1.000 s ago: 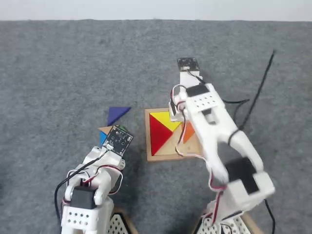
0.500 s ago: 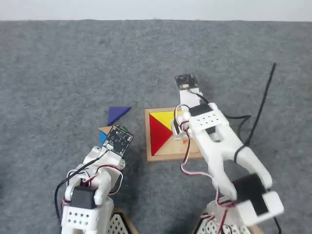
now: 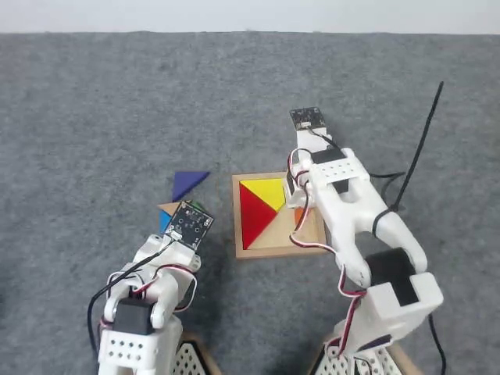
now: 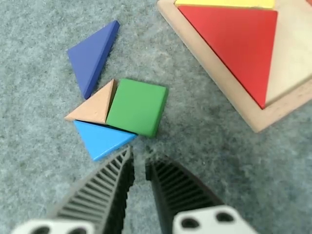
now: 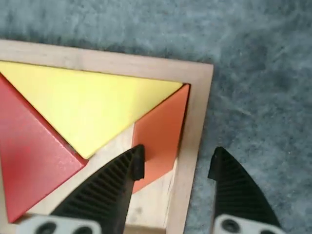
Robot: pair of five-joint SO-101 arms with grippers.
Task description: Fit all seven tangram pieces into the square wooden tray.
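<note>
The square wooden tray (image 3: 237,223) lies on a grey felt-covered table (image 3: 94,117). Inside it, a large yellow wooden triangle (image 5: 92,105) sits along the tray's far wall. A large red wooden triangle (image 5: 29,165) sits edge to edge with it, against the tray's left wall. An orange wooden piece (image 5: 163,131) rests against the tray's right wall, touching the yellow triangle, with bare tray floor showing on its near side.

The right gripper (image 5: 178,153) hangs over the tray's right wall. Its fingers are spread wide and hold nothing; one is above the orange piece, the other is outside the tray over the felt.

Left of the tray, well apart from it, four pieces lie on the felt. A green wooden square (image 4: 136,107), a small tan wooden triangle (image 4: 95,105) and a light blue wooden triangle (image 4: 102,139) touch one another. A dark blue wooden triangle (image 4: 92,56) lies just beyond them.

The left gripper (image 4: 138,156) sits just beside the light blue triangle, on the cluster's near side. Its fingers are drawn almost together and grip nothing.
</note>
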